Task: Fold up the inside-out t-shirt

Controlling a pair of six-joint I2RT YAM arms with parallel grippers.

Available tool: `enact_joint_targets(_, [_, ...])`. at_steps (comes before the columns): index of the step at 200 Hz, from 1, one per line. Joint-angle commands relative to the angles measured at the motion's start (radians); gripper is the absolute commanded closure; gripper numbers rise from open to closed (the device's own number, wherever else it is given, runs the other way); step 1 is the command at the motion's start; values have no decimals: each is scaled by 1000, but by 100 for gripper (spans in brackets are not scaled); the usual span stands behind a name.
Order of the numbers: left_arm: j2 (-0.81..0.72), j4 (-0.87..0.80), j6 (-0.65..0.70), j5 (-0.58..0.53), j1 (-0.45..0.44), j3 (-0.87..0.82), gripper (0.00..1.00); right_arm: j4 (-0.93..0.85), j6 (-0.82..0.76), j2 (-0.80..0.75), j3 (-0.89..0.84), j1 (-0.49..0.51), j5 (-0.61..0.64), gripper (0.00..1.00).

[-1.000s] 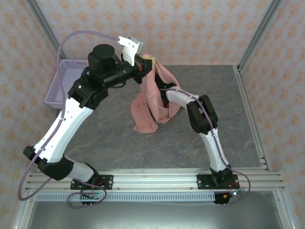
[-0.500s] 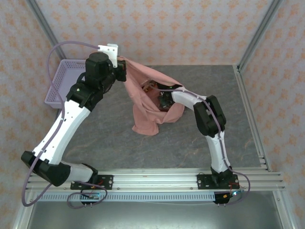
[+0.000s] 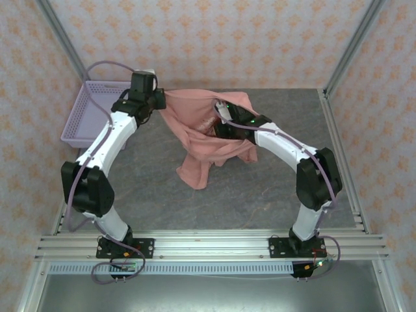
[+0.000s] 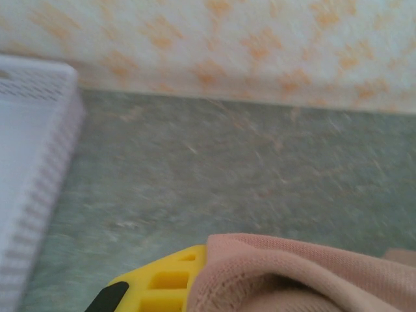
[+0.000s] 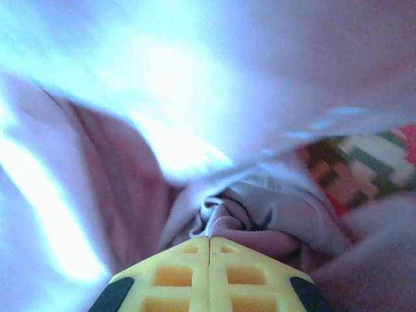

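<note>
Spread wider now, left hand (image 3: 160, 99) and cloth-buried right hand (image 5: 209, 240) each pinch the stretched t-shirt (image 3: 186, 121)

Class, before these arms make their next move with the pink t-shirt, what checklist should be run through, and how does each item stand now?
1. Grip of the left gripper on the t-shirt edge: ok, shut on it.
2. Grip of the right gripper on cloth inside the t-shirt: ok, shut on it.
3. T-shirt spread flat on the table: not ok, bunched and hanging between the grippers.
4. The print turned outward: not ok, it sits among inner folds.
5. The purple basket apart from the t-shirt: ok.
</note>
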Motion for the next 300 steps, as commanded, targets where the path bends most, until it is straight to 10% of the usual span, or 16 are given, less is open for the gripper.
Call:
enact_joint_targets(1, [47,87,-56,197,-24,-44,100,163,60,5,66,1,-118,100])
enact_joint_targets(38, [101,142,-77,332,-73,-21,100,189,98,90,206,21,-213,100])
enact_joint_targets(108, [208,-13,-153,130,65,122,100,206,41,-42,45,21,-275,100])
enact_joint_targets(160, [159,142,-179,194,58,-144,100,407,273,-113,95,-40,-169,100])
enact_joint_targets(300, [-42,485,-187,302,-249,-379,100,673,672,66,429,-35,-1,100])
